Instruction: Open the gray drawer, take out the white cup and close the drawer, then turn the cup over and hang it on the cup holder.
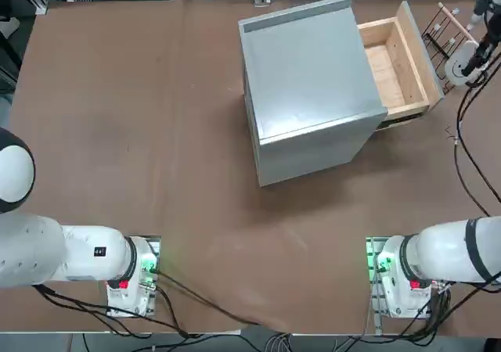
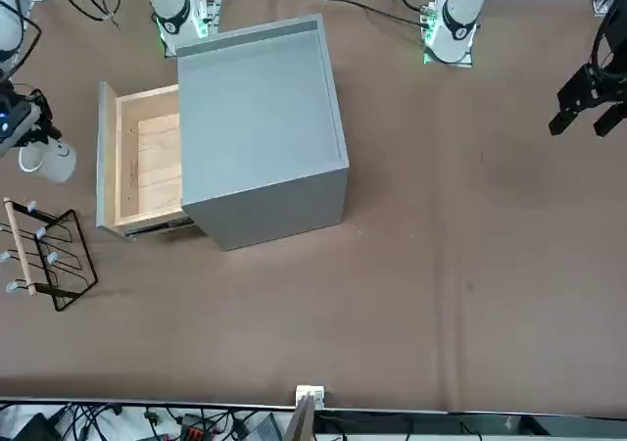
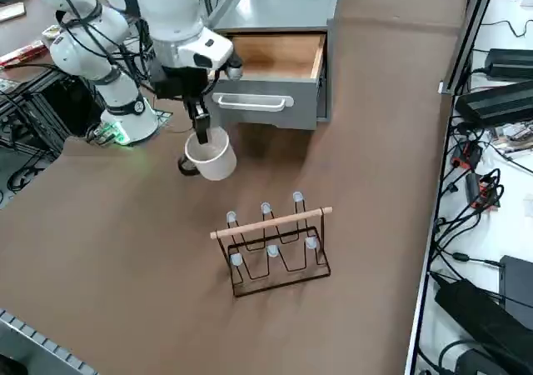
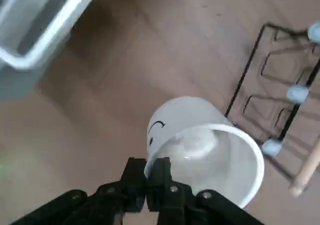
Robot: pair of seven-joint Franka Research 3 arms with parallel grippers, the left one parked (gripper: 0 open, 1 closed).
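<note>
Nearest in the right side view, the cup holder point(image 3: 271, 262) stood upright on the brown desk point(image 3: 375, 142). It was a dark wire frame with a pale wooden bar point(image 3: 271, 222) running along its upper edge, and whitish tips point(image 3: 272, 251) showed at two levels, some above the bar and some below it. Just beyond the rack, the white mug point(image 3: 215, 154) hung over the desk in the grip of the right hand point(image 3: 206, 133). The hand was closed narrowly on the mug's wall at the rim, one finger inside and the other outside. The mug was tilted, its open mouth turned toward the holder's side, and its dark handle point(image 3: 189, 167) stuck out on the side away from the cabinet. In the right wrist view, a small curved black line point(image 4: 157, 124) and a black dot point(image 4: 151, 141) marked its outer wall. Past the mug, the gray drawer point(image 3: 271, 89) stood open, a light bar handle point(image 3: 252, 102) across its front and pale wood lining its inside. Farthest of these was the boxy gray cabinet point(image 3: 285, 0) from which the drawer extended, its flat top catching some light, set at an angle on the desk.
</note>
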